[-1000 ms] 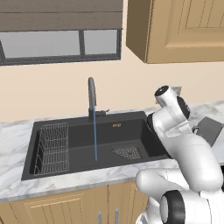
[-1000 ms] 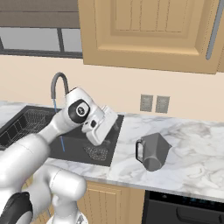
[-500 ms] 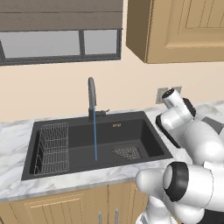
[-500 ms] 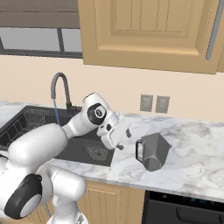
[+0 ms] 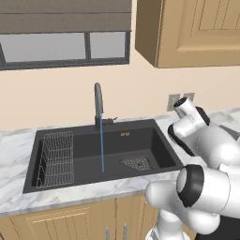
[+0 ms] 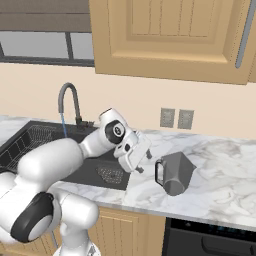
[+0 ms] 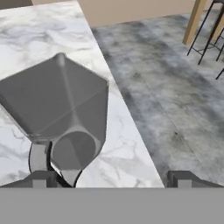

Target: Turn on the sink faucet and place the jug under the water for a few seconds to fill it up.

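Observation:
The sink faucet [image 5: 98,104] arches over the black sink [image 5: 154,140], and the water [image 5: 102,151] falls from it as a thin blue stream into the basin. The grey jug [image 6: 176,172] stands on the marble counter right of the sink, its dark handle facing left. My gripper [image 6: 144,161] hangs open just left of that handle, apart from it, with nothing between the fingers. In the hand view the jug [image 7: 61,105] looms close, left of centre, its handle near the left tip of my gripper [image 7: 111,179]. From the right base view the faucet [image 6: 68,99] stands behind my arm.
A wire rack [image 5: 56,159] lies in the sink's left half and a drain plate [image 5: 136,163] to the right. Two wall outlets [image 6: 176,118] sit behind the jug. The counter's front edge [image 7: 131,131] drops to the floor, with stool legs [image 7: 210,30] beyond.
My arm has swung right from over the sink to the counter, bringing the open gripper up beside the jug's handle. The water keeps running.

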You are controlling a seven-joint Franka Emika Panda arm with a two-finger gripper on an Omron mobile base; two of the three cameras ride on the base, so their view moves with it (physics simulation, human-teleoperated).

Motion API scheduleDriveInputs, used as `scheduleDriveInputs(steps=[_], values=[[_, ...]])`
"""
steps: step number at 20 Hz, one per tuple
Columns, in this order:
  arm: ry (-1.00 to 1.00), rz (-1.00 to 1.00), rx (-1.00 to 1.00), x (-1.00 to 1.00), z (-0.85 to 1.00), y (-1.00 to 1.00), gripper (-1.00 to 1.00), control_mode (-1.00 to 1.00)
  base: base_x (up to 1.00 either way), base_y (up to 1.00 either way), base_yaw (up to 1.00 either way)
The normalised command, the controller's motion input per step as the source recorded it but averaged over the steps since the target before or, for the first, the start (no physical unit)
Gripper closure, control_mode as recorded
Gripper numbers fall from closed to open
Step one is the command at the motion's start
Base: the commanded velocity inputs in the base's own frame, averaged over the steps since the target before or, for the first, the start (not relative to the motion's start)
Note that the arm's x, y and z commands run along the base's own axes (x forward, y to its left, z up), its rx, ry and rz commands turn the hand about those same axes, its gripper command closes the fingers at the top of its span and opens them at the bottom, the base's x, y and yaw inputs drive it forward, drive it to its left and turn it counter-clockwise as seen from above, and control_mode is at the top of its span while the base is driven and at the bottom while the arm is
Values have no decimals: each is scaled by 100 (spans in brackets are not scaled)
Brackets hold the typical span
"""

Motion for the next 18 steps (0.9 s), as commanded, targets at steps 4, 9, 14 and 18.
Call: scheduleDriveInputs(steps=[4,9,14,18], values=[[0,0,0,18,-16,0,-100,-100,0,0,0],[0,0,0,21,-14,0,-100,-100,0,0,0],[0,0,0,21,-12,0,-100,-100,0,0,0],[0,0,0,22,-22,-8,-100,-100,0,0,0]])
